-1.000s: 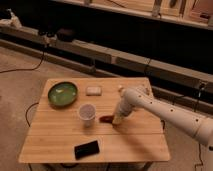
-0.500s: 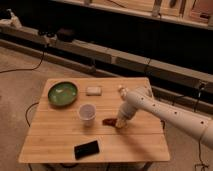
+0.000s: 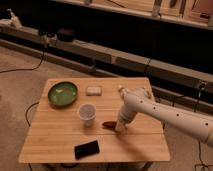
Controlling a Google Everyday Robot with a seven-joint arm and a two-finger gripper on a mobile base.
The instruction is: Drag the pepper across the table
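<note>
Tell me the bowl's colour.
Green bowl, camera view; the gripper is down by the pepper.

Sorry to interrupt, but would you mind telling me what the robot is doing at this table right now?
The robot's white arm reaches in from the right, its gripper lowered onto the light wooden table beside the small dark red pepper, apparently to drag it. Close to the pepper's left stands a white cup. A green bowl, a pale sponge-like block and a black phone lie around.
</note>
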